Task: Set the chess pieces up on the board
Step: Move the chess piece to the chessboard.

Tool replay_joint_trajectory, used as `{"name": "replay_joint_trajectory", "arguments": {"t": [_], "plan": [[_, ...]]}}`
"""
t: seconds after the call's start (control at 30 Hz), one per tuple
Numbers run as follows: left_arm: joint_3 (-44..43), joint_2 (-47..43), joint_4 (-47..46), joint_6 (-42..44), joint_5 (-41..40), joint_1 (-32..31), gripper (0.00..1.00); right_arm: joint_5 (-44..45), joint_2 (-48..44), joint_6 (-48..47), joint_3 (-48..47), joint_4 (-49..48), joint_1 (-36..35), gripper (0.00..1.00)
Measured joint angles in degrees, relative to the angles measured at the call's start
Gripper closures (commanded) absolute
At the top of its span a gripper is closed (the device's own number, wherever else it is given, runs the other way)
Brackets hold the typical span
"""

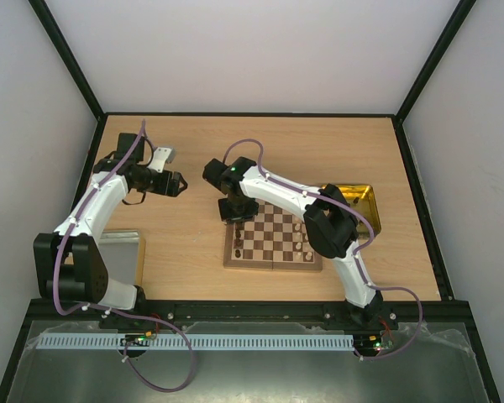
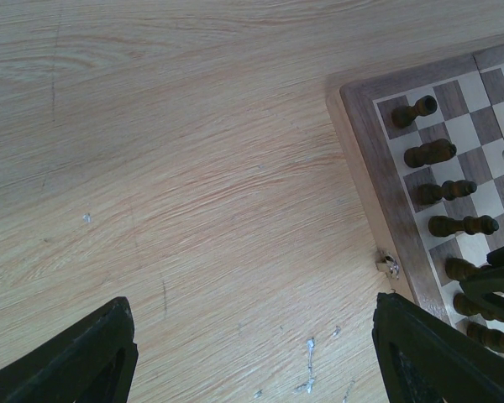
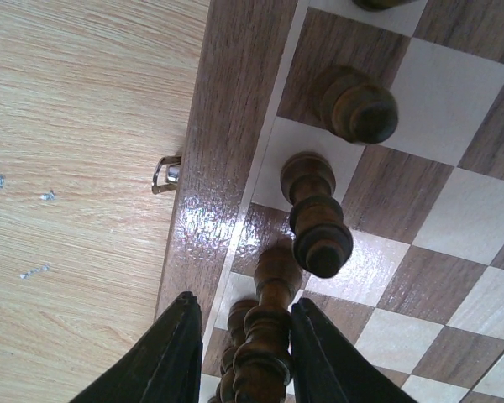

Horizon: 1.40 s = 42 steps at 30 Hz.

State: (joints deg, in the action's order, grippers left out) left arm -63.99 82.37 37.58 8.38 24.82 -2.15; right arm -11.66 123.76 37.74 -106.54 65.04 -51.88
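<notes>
Dark piece (image 3: 265, 336) upright inside right tool (image 3: 245, 306).

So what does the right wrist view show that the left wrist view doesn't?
Right wrist only: a tall dark chess piece standing between the right tool's fingers; whether it is gripped is unclear. Left wrist only: the left tool wide open above the table, and the board's corner. Both: the board's brown border, its metal clasp, and dark pieces along the edge row.
</notes>
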Motion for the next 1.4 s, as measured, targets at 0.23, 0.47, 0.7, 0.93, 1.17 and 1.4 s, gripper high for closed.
{"name": "replay_joint_trajectory", "arguments": {"t": [0.23, 0.47, 0.7, 0.93, 1.17, 1.4], "plan": [[0.0, 0.0, 0.0, 0.0, -0.04, 0.0, 0.23, -0.07, 0.0, 0.02, 0.04, -0.24, 0.0, 0.73], [0.0, 0.0, 0.0, 0.0, -0.24, 0.0, 0.23, -0.02, 0.0, 0.02, 0.5, -0.59, 0.0, 0.73], [0.02, 0.0, -0.02, 0.02, -0.33, 0.2, 0.23, -0.02, 0.0, 0.33, 2.01, -1.18, 0.0, 0.79], [0.09, -0.02, -0.02, 0.02, -0.39, 0.2, 0.23, 0.0, 0.0, 0.66, 2.36, -1.29, 0.0, 0.77], [0.09, -0.02, -0.02, 0.02, -0.39, 0.2, 0.23, 0.07, 0.0, 1.01, 2.36, -1.29, 0.0, 0.69], [0.11, -0.17, -0.02, 0.02, -0.39, 0.2, 0.23, 0.07, 0.0, 1.25, 2.36, -1.29, 0.0, 0.6]]}}
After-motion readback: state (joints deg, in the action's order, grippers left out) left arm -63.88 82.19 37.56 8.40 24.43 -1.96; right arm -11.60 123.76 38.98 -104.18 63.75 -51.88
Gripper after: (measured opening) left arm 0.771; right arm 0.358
